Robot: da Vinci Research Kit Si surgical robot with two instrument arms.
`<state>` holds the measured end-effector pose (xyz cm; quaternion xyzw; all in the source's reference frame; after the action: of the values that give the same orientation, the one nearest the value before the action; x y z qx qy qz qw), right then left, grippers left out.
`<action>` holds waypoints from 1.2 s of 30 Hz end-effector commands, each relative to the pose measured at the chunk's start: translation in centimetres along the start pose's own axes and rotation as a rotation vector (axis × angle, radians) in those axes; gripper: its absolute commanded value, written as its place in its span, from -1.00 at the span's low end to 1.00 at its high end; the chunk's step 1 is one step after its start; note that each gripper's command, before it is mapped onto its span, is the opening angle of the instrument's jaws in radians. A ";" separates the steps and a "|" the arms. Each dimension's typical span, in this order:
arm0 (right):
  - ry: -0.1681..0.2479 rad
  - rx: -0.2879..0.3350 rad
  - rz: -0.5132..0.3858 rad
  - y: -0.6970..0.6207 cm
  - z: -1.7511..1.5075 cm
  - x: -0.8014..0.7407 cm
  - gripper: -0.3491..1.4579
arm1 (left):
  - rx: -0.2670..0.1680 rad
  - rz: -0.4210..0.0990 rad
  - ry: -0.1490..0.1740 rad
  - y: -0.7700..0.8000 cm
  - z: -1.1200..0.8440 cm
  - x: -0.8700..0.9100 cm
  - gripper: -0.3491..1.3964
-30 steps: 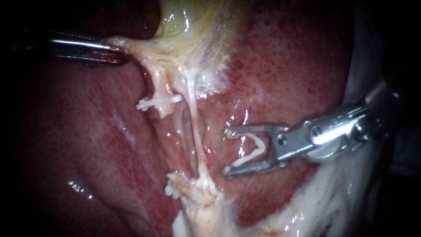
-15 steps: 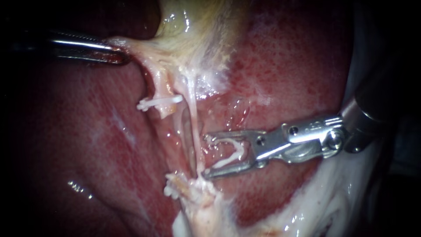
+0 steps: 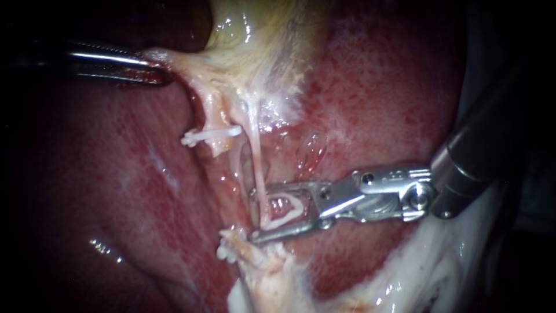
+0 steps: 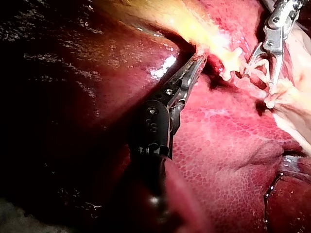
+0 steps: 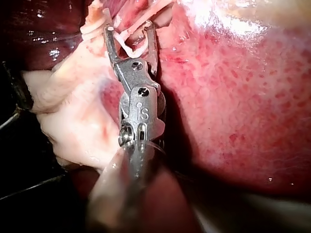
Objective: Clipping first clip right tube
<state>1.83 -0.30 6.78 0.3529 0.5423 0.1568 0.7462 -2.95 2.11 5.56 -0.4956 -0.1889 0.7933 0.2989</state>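
The right tube (image 3: 255, 156) is a thin pale strand running down from the yellowish gallbladder (image 3: 260, 35). My right instrument (image 3: 255, 214) comes in from the right. Its jaws stand wide apart, holding an open white clip (image 3: 285, 212) from both sides, and they straddle the tube's lower end. In the right wrist view the same instrument (image 5: 130, 28) carries the clip (image 5: 130, 48) with pale strands between the jaw tips. My left instrument (image 3: 152, 68) is shut on pale tissue beside the gallbladder and holds it taut; the left wrist view shows it (image 4: 198, 59) the same way.
The left tube bears a white clip (image 3: 209, 135), and another white clip (image 3: 223, 251) sits lower on the pale stump. Red liver (image 3: 382, 87) surrounds the tubes. Pale fatty tissue (image 3: 417, 272) lies under my right instrument's shaft.
My right instrument has moved left with its clip, from clear of the tube to straddling its lower end. The left instrument and the tissue it holds have not moved.
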 end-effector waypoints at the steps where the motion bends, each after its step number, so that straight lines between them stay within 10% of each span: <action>1: 0.012 0.008 0.013 -0.01 0.00 0.01 -0.10 | 0.000 0.000 0.000 0.00 0.00 0.00 -1.00; 23: 0.106 0.107 0.128 -0.27 -0.07 0.31 -0.23 | 0.000 0.000 0.000 -0.02 0.01 0.00 -1.00; 36: 0.094 0.114 0.240 -0.29 -0.11 0.31 -0.82 | 0.000 0.000 0.000 -0.02 0.01 0.00 -1.00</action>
<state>1.81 -0.28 6.35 0.4501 0.5382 0.2314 0.6739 -2.96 2.12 5.58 -0.4955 -0.1889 0.7934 0.2990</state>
